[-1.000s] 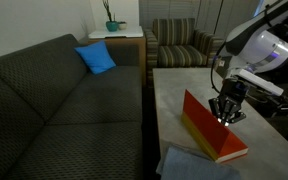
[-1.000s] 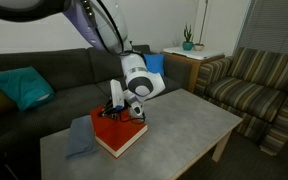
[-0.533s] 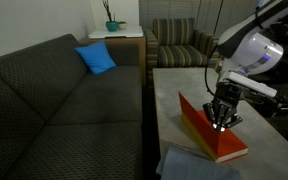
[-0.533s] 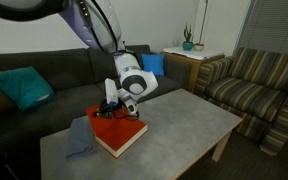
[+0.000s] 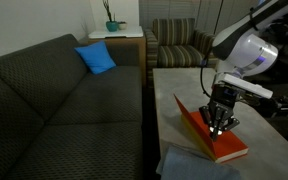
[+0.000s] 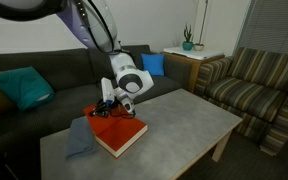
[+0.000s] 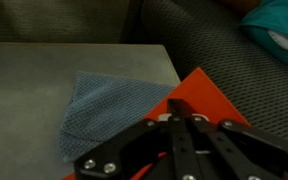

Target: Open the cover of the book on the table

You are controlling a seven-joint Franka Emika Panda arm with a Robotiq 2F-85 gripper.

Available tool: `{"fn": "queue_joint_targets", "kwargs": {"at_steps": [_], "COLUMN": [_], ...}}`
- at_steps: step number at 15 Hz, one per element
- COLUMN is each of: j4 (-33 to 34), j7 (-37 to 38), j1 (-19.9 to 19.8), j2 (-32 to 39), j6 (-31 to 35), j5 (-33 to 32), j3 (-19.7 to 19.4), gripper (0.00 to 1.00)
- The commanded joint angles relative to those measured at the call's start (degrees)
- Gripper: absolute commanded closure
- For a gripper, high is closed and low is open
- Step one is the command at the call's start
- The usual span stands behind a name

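The book lies on the table with its orange-red cover lifted steeply, hinged along the sofa side. My gripper is shut, and its closed fingers press against the inner face of the raised cover, above the book's pages. From the opposite side the book shows near the table's sofa-side end, under the gripper. The wrist view has the closed gripper against the cover. Whether the cover's edge is pinched is hidden.
A grey-blue cloth lies on the table beside the book, seen too as the cloth and the cloth. A dark sofa runs along the table. A striped armchair and a white side table with a plant stand beyond.
The gripper has moved toward the sofa, still shut, and the cover has tipped further up and over toward the sofa side. The cloth has not moved.
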Motion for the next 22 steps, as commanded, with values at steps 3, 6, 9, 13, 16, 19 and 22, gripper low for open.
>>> {"fn": "queue_joint_targets", "kwargs": {"at_steps": [3, 6, 9, 13, 16, 19, 22], "j4": [0.2, 0.2, 0.2, 0.3, 0.3, 0.3, 0.3], "j7": [0.9, 1.1, 0.3, 0.3, 0.3, 0.3, 0.3], "j1": [1.7, 2.4, 2.3, 2.4, 2.4, 2.4, 2.4], "j2": [0.0, 0.0, 0.0, 0.0, 0.0, 0.0, 0.0], "j6": [-1.8, -2.6, -1.8, -1.8, -1.8, -1.8, -1.8], "j5": [-0.8, -1.0, -0.2, -0.1, -0.1, -0.1, -0.1], "j3": [-1.0, -0.9, -0.4, -0.4, -0.4, -0.4, -0.4], "gripper": [1.0, 1.0, 1.0, 0.99, 0.99, 0.99, 0.99]}}
